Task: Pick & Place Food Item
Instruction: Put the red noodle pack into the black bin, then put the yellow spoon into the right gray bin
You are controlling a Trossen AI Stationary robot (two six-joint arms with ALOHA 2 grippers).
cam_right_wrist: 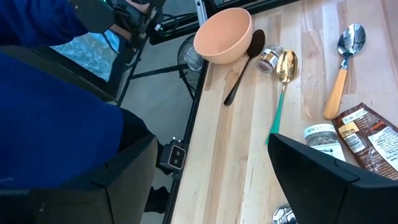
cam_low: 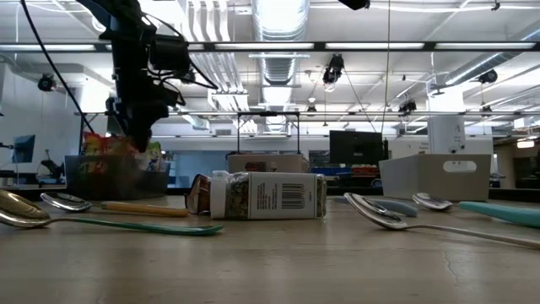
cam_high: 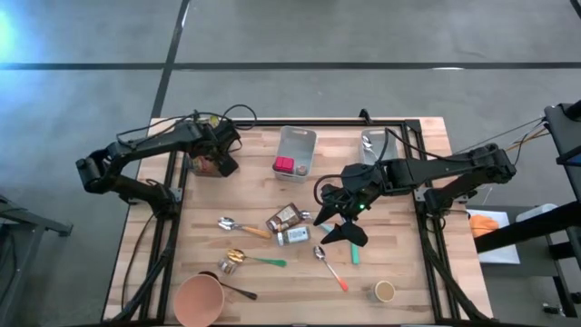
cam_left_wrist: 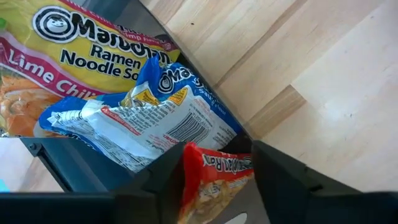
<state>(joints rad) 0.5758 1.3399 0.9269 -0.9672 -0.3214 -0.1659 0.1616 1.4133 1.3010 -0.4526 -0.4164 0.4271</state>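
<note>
A dark bin (cam_high: 201,169) stands at the table's far left and holds noodle packets: a yellow one (cam_left_wrist: 81,50), a blue-and-white one (cam_left_wrist: 149,118) and a red one (cam_left_wrist: 214,186). My left gripper (cam_left_wrist: 214,165) points steeply down into the bin, open. Its fingers stand on either side of the red packet's near end. That packet lies against the blue-and-white one. My right gripper (cam_high: 338,227) hangs open above the table's middle, with nothing between its fingers (cam_right_wrist: 323,174).
A clear bin (cam_high: 295,150) with a pink item and a second bin (cam_high: 374,145) stand at the far edge. A brown packet (cam_high: 283,216), a spice jar (cam_high: 292,236) and spoons (cam_high: 238,227) lie mid-table. A pink bowl (cam_high: 200,298) and a small cup (cam_high: 385,291) stand near the front.
</note>
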